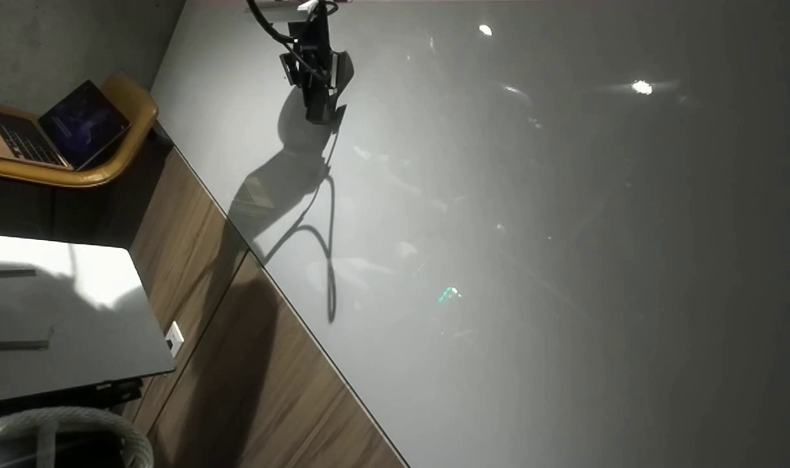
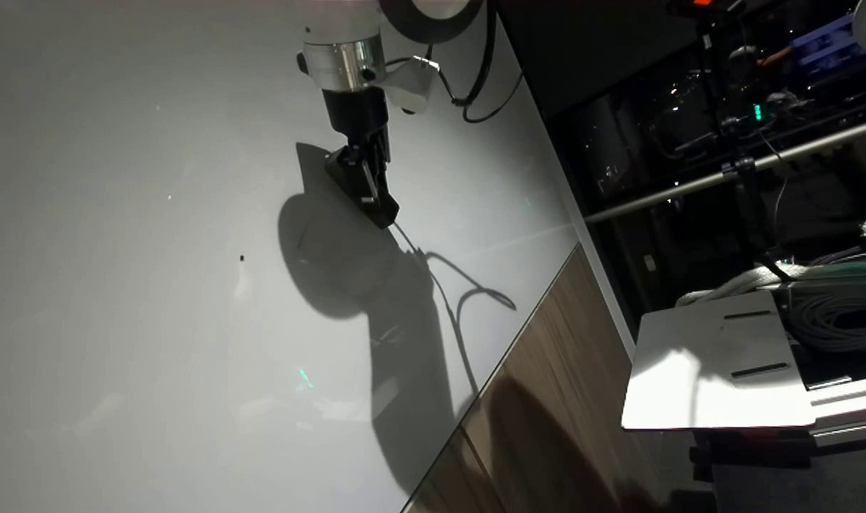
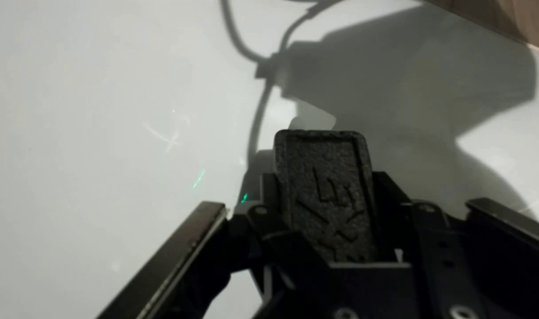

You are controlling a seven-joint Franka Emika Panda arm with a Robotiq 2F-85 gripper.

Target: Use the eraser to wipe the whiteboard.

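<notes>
Brown wood-grain panelling (image 1: 291,364), yellow chair (image 1: 143,120), pale flat panel (image 1: 102,338) partly in bright light (image 1: 106,279).

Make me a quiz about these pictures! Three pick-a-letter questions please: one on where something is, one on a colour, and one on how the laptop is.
1. Where is the eraser?
A. On the laptop
B. Between the jaws
C. On the wood

2. Which colour glows in small specks on the board?
A. Green
B. Red
C. Purple

3. How is the laptop?
A. Shut
B. In pieces
C. Open

1 B: the wrist view shows the jaws gripping it from both sides.
2 A: green specks show in all three views.
3 C: its screen and keyboard both show in an exterior view.
</notes>
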